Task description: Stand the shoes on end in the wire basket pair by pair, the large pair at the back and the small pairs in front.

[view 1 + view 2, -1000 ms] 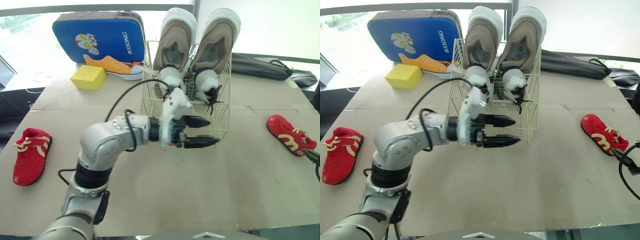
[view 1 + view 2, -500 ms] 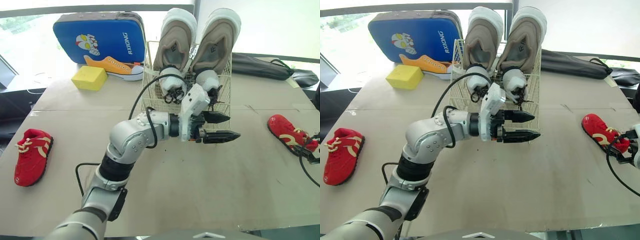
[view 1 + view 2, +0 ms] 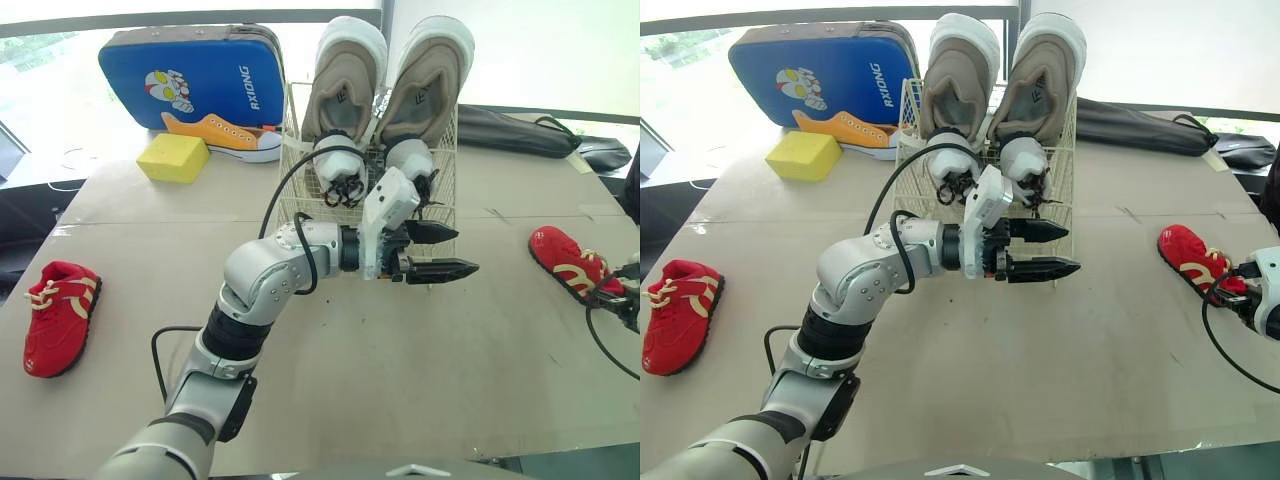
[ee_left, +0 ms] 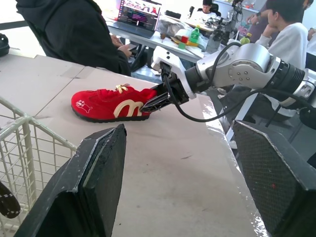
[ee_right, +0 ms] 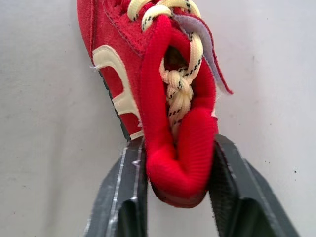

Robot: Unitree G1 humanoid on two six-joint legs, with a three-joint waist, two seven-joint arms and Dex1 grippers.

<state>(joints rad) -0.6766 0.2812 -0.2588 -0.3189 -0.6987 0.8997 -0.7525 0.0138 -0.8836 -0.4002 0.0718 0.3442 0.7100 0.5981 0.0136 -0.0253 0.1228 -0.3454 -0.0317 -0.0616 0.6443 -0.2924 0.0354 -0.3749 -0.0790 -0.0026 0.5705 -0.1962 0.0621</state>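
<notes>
Heel of red shoe (image 5: pixel 163 94) sits pinched in right hand (image 5: pixel 177 148).

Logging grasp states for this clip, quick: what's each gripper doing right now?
Left gripper: open, holding nothing, in front of the wire basket.
Right gripper: closed on the heel of the red shoe.
</notes>
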